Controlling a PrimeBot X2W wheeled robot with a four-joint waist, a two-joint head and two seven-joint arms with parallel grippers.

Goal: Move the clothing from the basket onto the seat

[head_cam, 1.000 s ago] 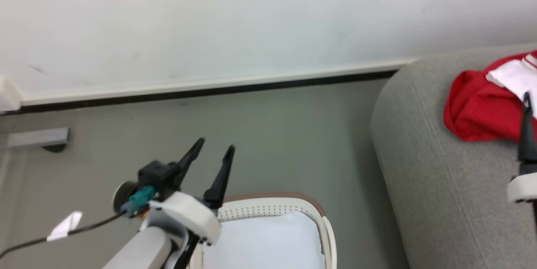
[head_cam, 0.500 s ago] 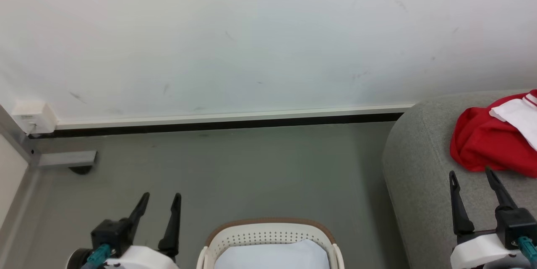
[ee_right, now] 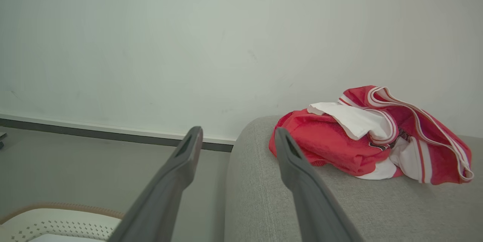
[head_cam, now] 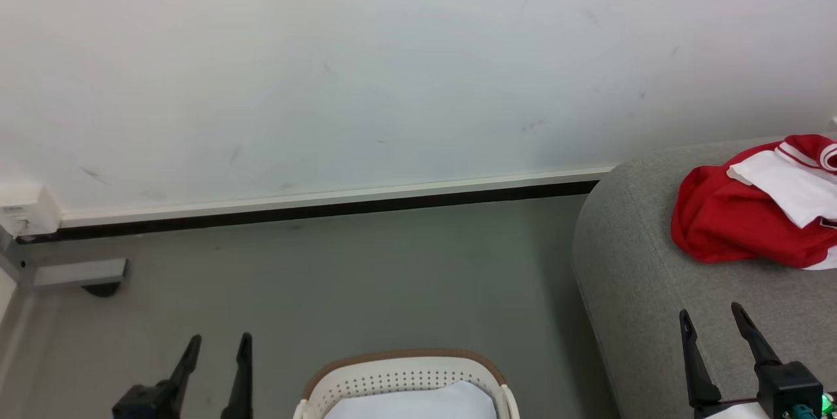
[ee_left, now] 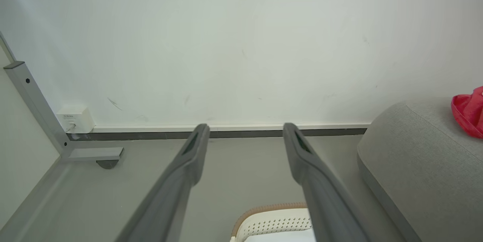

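1. We are holding our left gripper (head_cam: 220,340) low over bare floor, just left of the basket. Its fingers are standing apart with nothing between them. We are judging that it is parked there to keep the basket's mouth unobstructed.
2. The basket (head_cam: 405,359) is sitting on the floor between our two grippers, near the foot of the seat. A white sheet (head_cam: 451,401) is lying inside it. We are seeing no red in the part in view, but the bottom edge is cutting off most of the interior, so we cannot tell whether more garments are waiting there.
3. The seat (head_cam: 621,262) is rising to the right of the basket, its rounded end facing the basket.
4. We are hovering our right gripper (head_cam: 711,312) over the seat's near part. Its fingers are spread and empty, near the clothing but apart from it.
5. The clothing (head_cam: 739,236) is lying crumpled on the seat's top, close to the rounded end. Neither gripper is touching it, and it is lying where the task wants it.
6. The right wrist view is giving the whole heap, with its white panel and striped trim, where the head view is cropping it at the right edge. The left wrist view is catching a sliver of red, but it is showing the wall box (ee_left: 75,119) and the metal frame (ee_left: 36,102) more plainly. The head view is placing both grippers against the basket at once.
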